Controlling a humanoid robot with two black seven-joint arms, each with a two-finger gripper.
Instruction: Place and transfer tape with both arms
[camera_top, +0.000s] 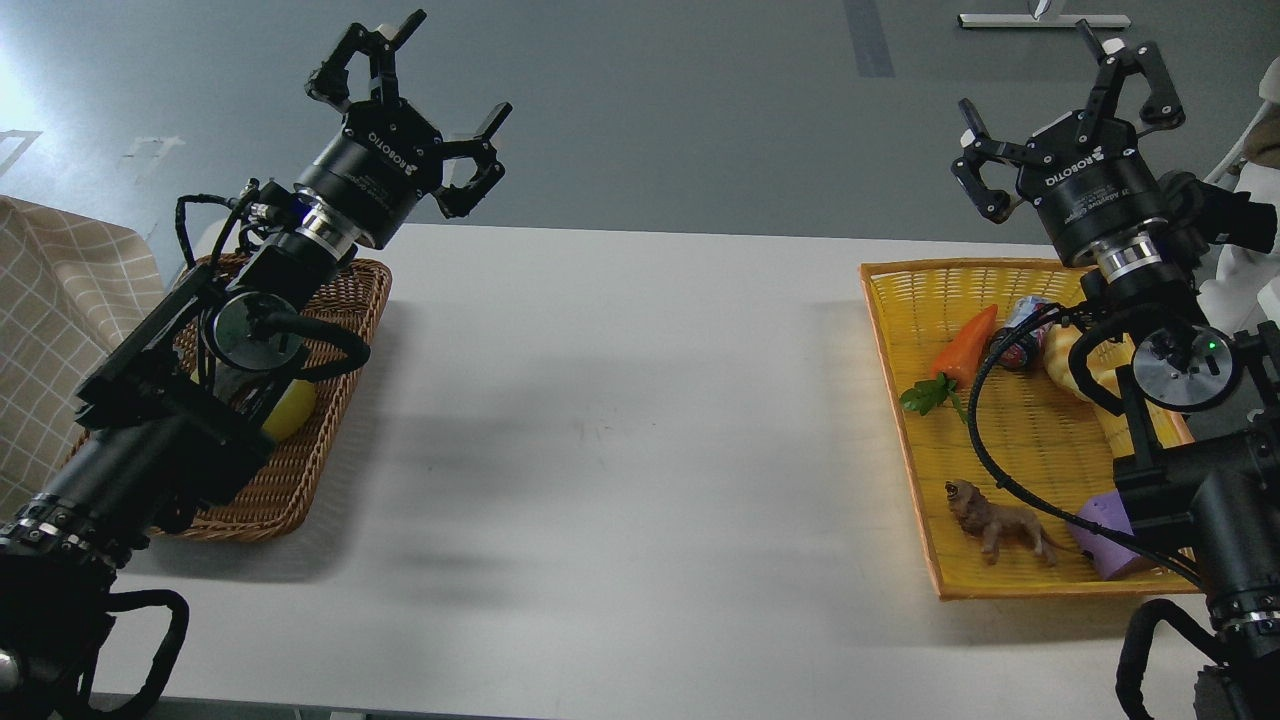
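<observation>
The tape (291, 408) lay in the brown wicker basket (335, 400), mostly hidden under the left arm, while farther off the left gripper (436, 85) and right gripper (1048, 112) both hung spread wide and empty above the table's (620, 420) far edge.

A white table (620, 430) carries two baskets, well apart. A brown wicker basket (320, 420) lies at its left edge, running from near the far left corner toward the near edge. A yellow woven tray (930, 300) lies at the right edge, likewise lengthwise from far to near
</observation>
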